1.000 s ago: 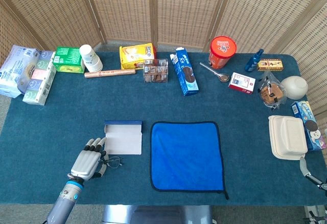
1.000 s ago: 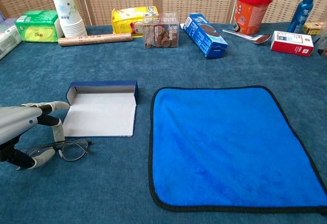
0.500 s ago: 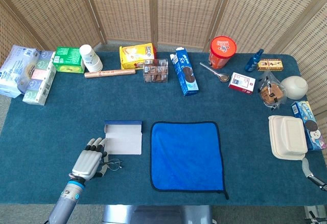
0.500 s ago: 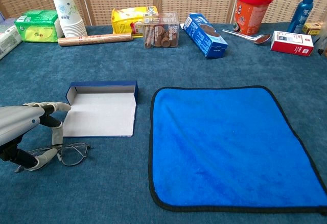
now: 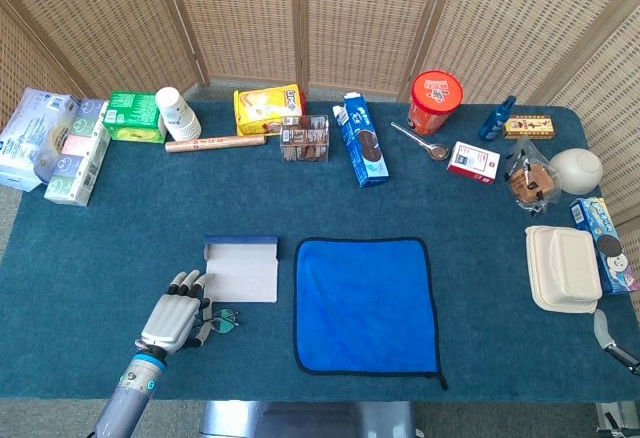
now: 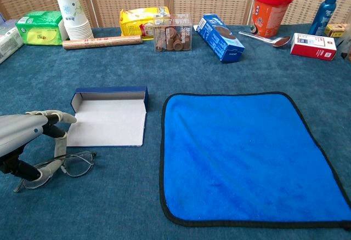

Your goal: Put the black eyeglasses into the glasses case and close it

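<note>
The black eyeglasses (image 6: pixel 75 163) lie on the blue cloth-covered table just in front of the open glasses case (image 6: pixel 109 120), a flat navy box with a grey lining. My left hand (image 6: pixel 26 141) is over their left half, with the frame pinched between thumb and a finger. In the head view the left hand (image 5: pixel 173 319) sits at the near left, the eyeglasses (image 5: pixel 224 320) stick out to its right, and the case (image 5: pixel 241 269) is just beyond. Only a grey sliver of my right hand (image 5: pixel 604 329) shows at the lower right edge.
A blue microfibre cloth (image 5: pixel 365 304) lies right of the case. Boxes, paper cups (image 5: pixel 176 112), a red tub (image 5: pixel 435 101) and a blue carton (image 5: pixel 360 139) line the far edge. A beige clamshell box (image 5: pixel 562 267) sits at the right.
My left hand has drawn slightly toward the near edge, and the eyeglasses have shifted a little with it. The sliver of my right hand has slipped lower toward the frame corner.
</note>
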`<control>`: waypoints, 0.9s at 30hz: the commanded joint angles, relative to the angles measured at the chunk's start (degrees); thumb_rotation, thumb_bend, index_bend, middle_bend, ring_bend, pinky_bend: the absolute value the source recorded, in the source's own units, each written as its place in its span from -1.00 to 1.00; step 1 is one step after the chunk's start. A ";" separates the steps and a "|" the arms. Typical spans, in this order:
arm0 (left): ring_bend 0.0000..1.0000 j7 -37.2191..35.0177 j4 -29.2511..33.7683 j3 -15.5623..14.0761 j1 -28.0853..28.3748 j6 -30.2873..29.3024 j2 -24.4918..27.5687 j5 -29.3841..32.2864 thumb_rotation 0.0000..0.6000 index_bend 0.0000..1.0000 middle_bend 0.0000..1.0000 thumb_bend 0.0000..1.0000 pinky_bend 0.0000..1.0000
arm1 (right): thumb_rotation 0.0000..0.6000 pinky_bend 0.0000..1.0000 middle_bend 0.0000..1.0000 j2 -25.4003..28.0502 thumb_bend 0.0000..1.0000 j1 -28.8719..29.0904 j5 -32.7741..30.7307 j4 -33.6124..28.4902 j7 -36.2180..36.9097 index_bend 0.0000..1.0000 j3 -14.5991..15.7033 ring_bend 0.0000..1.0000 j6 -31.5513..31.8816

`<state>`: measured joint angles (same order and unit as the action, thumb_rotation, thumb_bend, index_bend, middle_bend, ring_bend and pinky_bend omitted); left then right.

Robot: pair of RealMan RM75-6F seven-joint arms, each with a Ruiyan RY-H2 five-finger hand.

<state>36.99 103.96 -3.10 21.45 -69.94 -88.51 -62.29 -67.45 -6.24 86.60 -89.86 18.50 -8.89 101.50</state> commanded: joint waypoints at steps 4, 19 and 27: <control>-1.00 -0.61 0.32 0.66 0.41 0.16 0.60 -0.94 0.81 0.22 -0.78 -0.08 -0.93 | 0.29 -0.68 -0.75 0.02 -0.24 -0.08 0.06 0.06 0.16 -0.85 -0.04 -1.00 0.18; -1.00 -0.19 1.79 7.00 6.06 3.42 4.25 -0.84 0.80 0.20 -0.81 -0.09 -0.94 | 0.23 -0.68 -0.75 -0.07 -0.25 -0.23 0.08 -0.14 0.07 -0.85 -0.16 -1.00 0.50; -1.00 1.46 -2.51 9.26 10.23 7.15 3.33 2.79 0.81 0.19 -0.86 -0.09 -0.99 | 0.22 -0.68 -0.75 -0.05 -0.25 -0.59 0.07 -0.39 -0.14 -0.85 -0.06 -1.00 0.87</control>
<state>38.22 102.05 5.84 31.16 -63.23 -84.84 -59.96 -67.49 -6.83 86.67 -90.25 18.36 -8.95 102.37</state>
